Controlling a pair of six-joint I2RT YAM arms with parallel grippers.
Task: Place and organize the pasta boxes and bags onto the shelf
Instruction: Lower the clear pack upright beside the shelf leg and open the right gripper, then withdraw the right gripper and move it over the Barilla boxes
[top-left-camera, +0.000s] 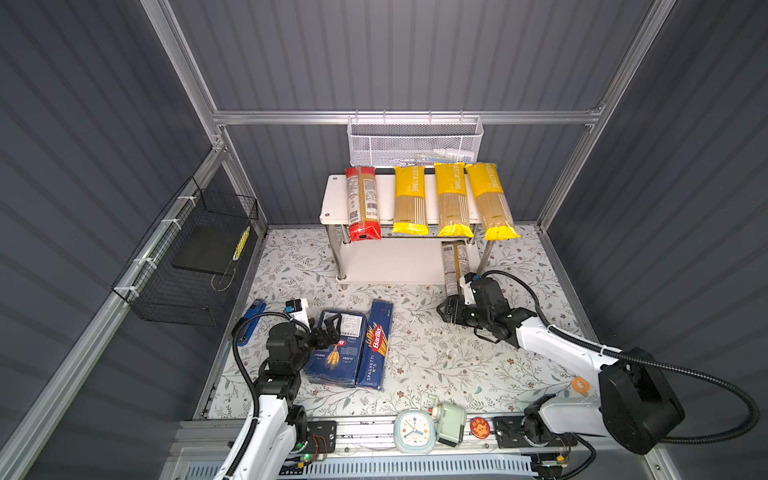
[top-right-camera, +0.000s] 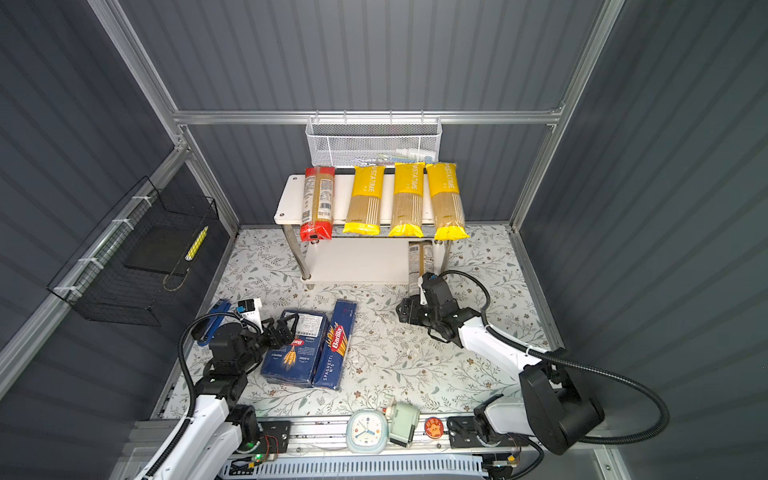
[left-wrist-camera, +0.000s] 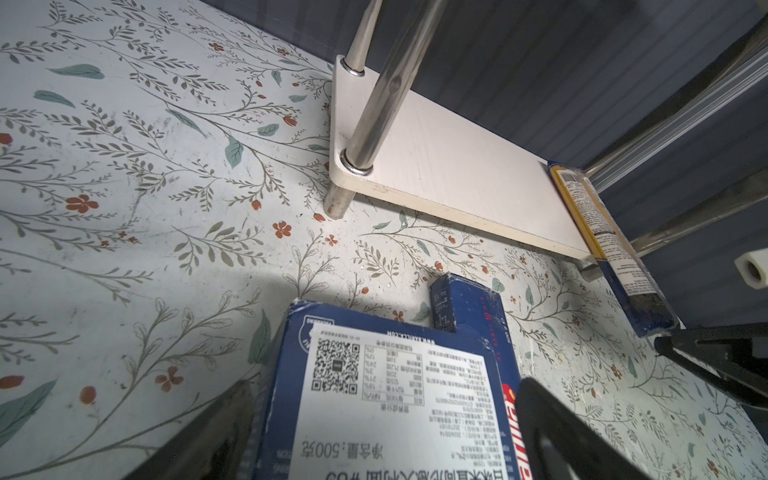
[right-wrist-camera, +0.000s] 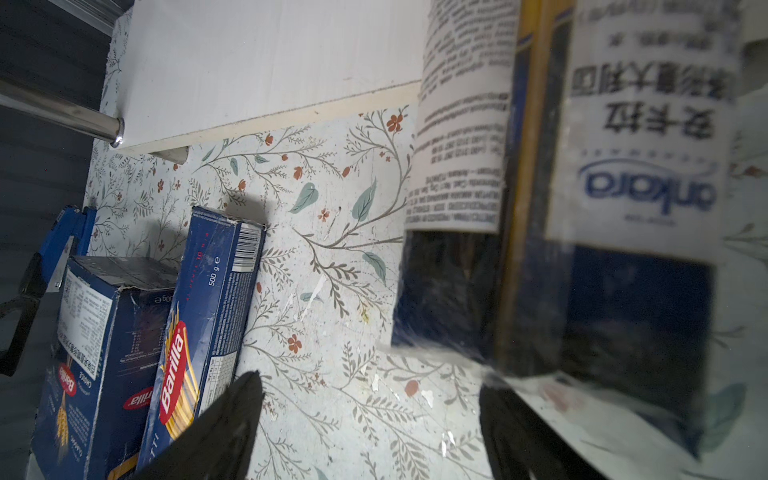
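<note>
While the flowered table (top-left-camera: 436, 361) fills the floor of the cell, the white shelf (top-left-camera: 332, 199) stands at its far edge, with its two boards joined by shiny posts. On the left wall hangs a black wire basket (top-left-camera: 187, 257), and on the back rail, just above the shelf, a white mesh basket (top-left-camera: 415, 141). Both boxes lie flat on the table, well in front of the shelf and left of the middle, touching along their long sides: the wide box (top-left-camera: 336, 353) on the left and the narrow box (top-left-camera: 374, 345) on the right. Four bags lie side by side across the top board, their near ends jutting over its front edge: from the left, the red-ended bag (top-left-camera: 363, 203), the first yellow bag (top-left-camera: 409, 199), the second yellow bag (top-left-camera: 451, 199) and the third yellow bag (top-left-camera: 490, 203), which tilts a little. The dark-ended bag (top-left-camera: 453, 266) rests with its far part on the lower board, at the right end, and its near end sticks out over the table. The right gripper (top-left-camera: 446, 309) sits at that near end with its jaws wide apart; in the right wrist view one finger (right-wrist-camera: 523, 436) is just beside the bag's clear seal and the other is well clear of it. The left gripper (top-left-camera: 330, 326) hangs over the far left corner of the wide box, jaws apart, gripping nothing. A small clock (top-left-camera: 413, 430) lies on the front rail
</note>
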